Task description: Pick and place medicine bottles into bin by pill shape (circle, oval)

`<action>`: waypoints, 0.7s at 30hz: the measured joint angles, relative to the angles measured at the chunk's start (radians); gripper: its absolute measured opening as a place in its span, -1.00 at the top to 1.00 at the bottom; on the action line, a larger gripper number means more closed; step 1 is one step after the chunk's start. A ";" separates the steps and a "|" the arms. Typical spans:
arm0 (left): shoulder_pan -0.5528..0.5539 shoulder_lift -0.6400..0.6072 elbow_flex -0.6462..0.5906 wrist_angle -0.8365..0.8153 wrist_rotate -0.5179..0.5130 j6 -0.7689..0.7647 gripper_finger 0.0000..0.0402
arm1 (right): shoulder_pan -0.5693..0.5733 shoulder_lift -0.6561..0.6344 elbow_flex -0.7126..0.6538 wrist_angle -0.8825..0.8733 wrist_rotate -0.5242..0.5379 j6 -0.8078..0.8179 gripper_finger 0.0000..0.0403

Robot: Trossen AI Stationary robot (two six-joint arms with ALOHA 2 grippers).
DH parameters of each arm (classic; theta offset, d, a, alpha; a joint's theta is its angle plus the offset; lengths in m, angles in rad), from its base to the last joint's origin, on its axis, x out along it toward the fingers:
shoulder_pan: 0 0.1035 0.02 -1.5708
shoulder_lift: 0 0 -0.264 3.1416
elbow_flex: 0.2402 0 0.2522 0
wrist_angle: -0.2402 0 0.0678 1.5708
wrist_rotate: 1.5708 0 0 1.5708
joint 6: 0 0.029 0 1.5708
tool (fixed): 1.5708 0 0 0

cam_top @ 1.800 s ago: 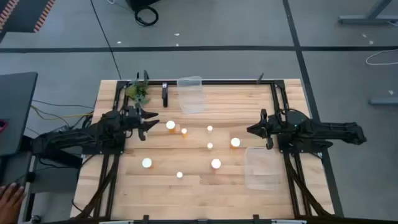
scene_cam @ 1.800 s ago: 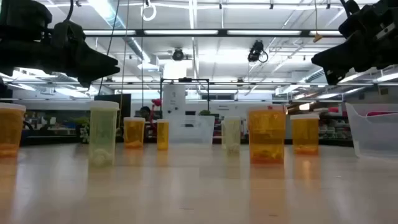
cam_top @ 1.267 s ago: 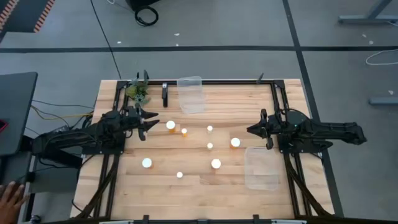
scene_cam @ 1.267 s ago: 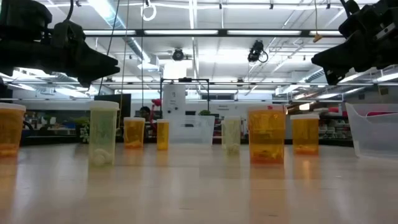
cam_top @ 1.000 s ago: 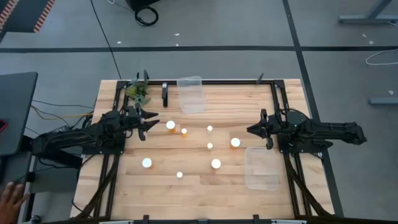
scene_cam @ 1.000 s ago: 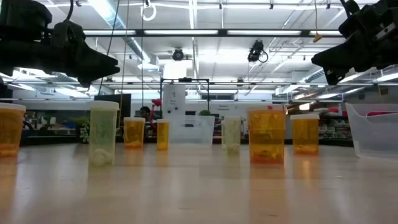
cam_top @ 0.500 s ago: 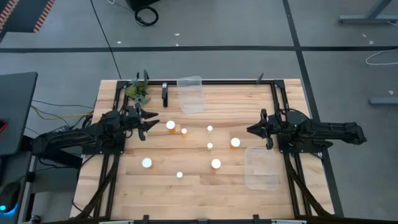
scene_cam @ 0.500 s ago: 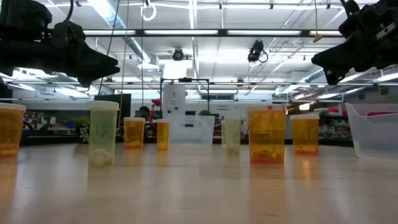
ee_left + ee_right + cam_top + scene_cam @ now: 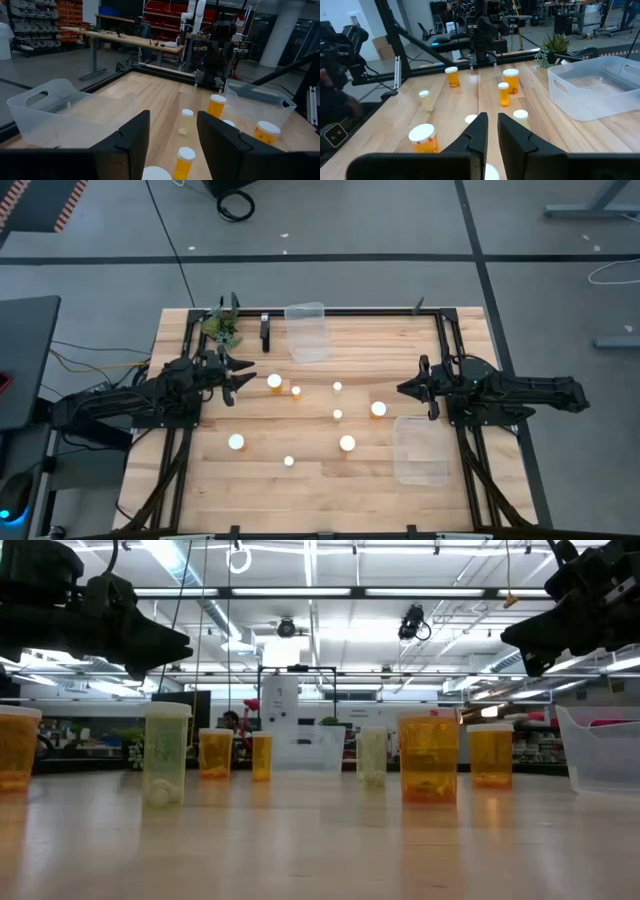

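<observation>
Across your wooden tabletop (image 9: pixel 320 490) the medicine bottles (image 9: pixel 337 414) stand scattered mid-surface, none binned yet, while your left gripper (image 9: pixel 243 378) hovers partly open near the left edge and right gripper (image 9: pixel 404 389), fingers narrow, waits empty opposite.

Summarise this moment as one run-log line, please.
left gripper: open, idle | right gripper: nearly closed, idle | medicine bottles: on table | bins: empty

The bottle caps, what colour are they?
White, on every medicine bottle; the right wrist view shows it best.
</observation>
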 joint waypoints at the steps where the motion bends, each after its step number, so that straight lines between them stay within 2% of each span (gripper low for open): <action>1: 0.000 0.000 0.000 0.000 0.000 0.000 0.14 | 0.000 0.000 0.000 0.000 0.000 0.000 0.76; 7: 0.000 0.000 0.000 0.001 0.000 -0.022 0.14 | 0.000 0.000 0.000 0.000 0.000 0.000 0.76; 11: 0.000 0.000 0.000 -0.008 0.004 -0.209 0.14 | 0.000 0.000 0.000 0.000 0.000 0.000 0.76; 13: 0.001 0.000 0.000 -0.015 0.045 -0.275 0.14 | 0.000 0.000 0.000 0.000 0.000 0.000 0.76; 15: -0.001 0.000 0.000 -0.015 0.097 -0.272 0.14 | 0.000 0.000 0.000 0.000 0.000 0.000 0.76; 21: 0.000 0.000 0.000 -0.097 0.111 -0.299 0.14 | 0.000 0.000 0.000 0.000 0.000 0.000 0.76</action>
